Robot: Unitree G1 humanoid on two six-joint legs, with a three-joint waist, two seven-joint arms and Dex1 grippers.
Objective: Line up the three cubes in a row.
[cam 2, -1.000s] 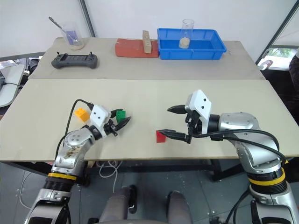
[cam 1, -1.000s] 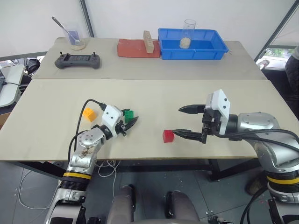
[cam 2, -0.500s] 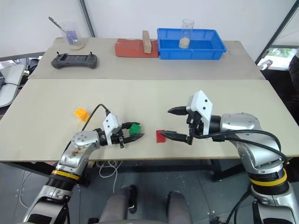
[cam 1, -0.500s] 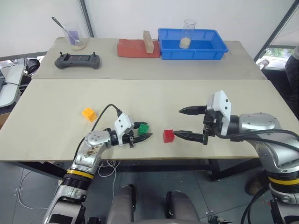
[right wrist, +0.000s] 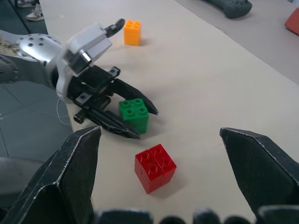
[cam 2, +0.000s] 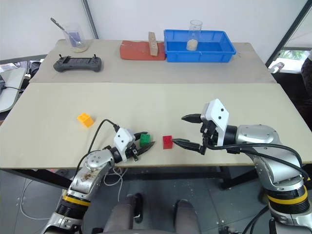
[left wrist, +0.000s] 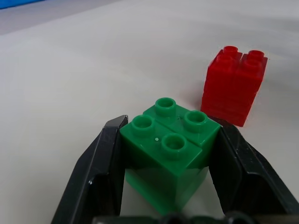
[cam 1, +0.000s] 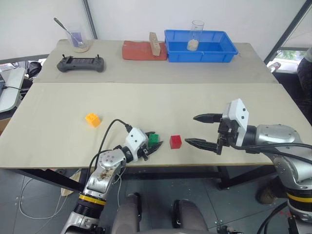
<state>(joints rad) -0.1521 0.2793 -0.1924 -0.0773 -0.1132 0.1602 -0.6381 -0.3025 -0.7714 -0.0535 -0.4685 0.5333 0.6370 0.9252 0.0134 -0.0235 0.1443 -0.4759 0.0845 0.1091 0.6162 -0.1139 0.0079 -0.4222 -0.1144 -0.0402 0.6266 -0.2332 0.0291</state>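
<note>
Left gripper (cam 1: 154,147) clamped on the green cube (cam 1: 154,139), one black finger (left wrist: 93,172) pressed to each side, studs up, low at the near edge of the front table (cam 1: 161,105). Just past it toward the robot's right, the red cube (cam 1: 175,142) resting on the tabletop, near the green one but apart, a strip of bare surface between them. Right gripper (cam 1: 202,130) spread wide with nothing between its fingers, hovering just to the right of the red cube, lower fingertip (cam 1: 191,142) close to it without contact. Orange-yellow cube (cam 1: 93,119) alone on the left part of the table, well apart from the other two and farther from the near edge. On the back table: a black handheld controller (cam 1: 81,63), a glass beaker with a spoon (cam 1: 78,40), a flat red slab (cam 1: 137,50) with a tan wooden block (cam 1: 154,43) standing at its right end, and a blue tray (cam 1: 201,52) holding a clear cup (cam 1: 196,35).
</note>
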